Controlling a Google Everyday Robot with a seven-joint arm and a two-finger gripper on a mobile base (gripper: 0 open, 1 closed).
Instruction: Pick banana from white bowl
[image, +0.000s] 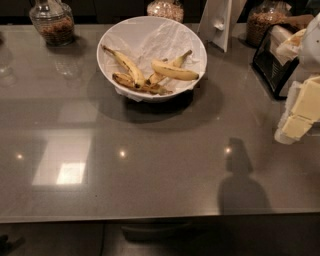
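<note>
The white bowl (112, 38), lined with crinkled white paper, stands at the back middle of the grey table. The banana (175, 72), plump and bright yellow, lies in its right half. A long thin spotted banana (125, 64) lies to its left, and darker browned bananas (142, 86) lie along the front of the bowl. My gripper (300, 110), cream and white, hangs at the right edge of the view. It is well to the right of the bowl and nearer the camera, above the table, with nothing seen in it.
A glass jar (52, 21) stands at the back left, and another stands behind the bowl and a third at the back right. A white stand (218, 22) and a black rack (272, 60) are at the back right. The table's front edge (150, 217) runs across the bottom.
</note>
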